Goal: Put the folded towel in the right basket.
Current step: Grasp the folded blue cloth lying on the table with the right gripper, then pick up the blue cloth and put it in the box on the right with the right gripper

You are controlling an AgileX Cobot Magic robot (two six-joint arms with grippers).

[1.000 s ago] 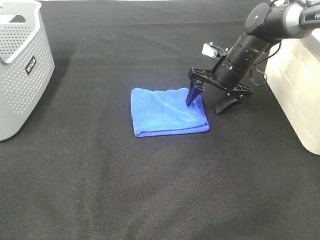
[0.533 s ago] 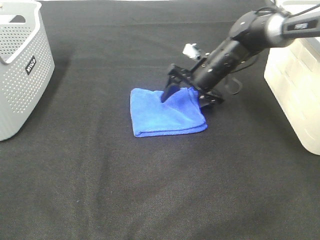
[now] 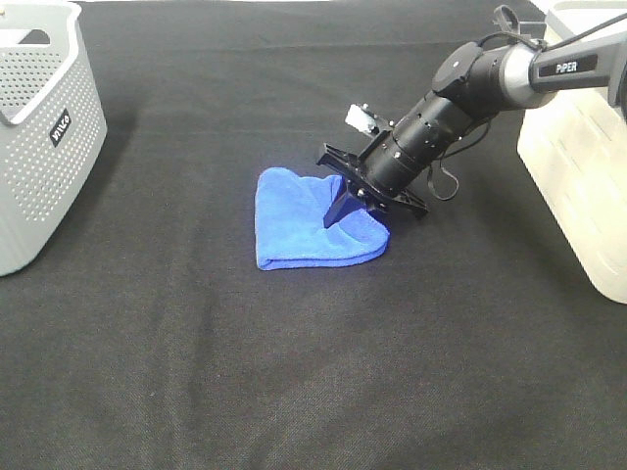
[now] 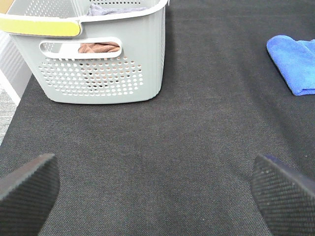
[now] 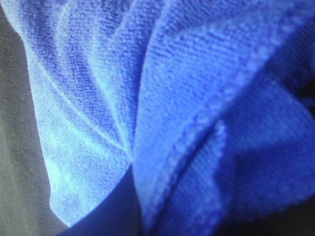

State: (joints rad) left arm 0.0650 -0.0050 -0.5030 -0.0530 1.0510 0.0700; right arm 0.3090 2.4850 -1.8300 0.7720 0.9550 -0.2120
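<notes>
The folded blue towel (image 3: 294,220) lies on the black tabletop at the middle, its right side bunched up. My right gripper (image 3: 345,210) reaches in low from the right and is shut on that bunched edge; one dark finger (image 3: 336,210) shows against the cloth. The right wrist view is filled with creased blue towel (image 5: 98,98) held close to the lens. The white right basket (image 3: 578,166) stands at the right edge. My left gripper (image 4: 157,196) is open and empty over bare tabletop; the towel (image 4: 295,59) shows far off in its view.
A grey perforated basket (image 3: 44,137) stands at the left edge; the left wrist view shows it (image 4: 98,73) with cloth inside. Black cloth covers the table (image 3: 294,372).
My right gripper has slid left onto the towel and closed from wide open, pushing the towel's right edge inward and bunching it. The towel's left side has stayed put.
</notes>
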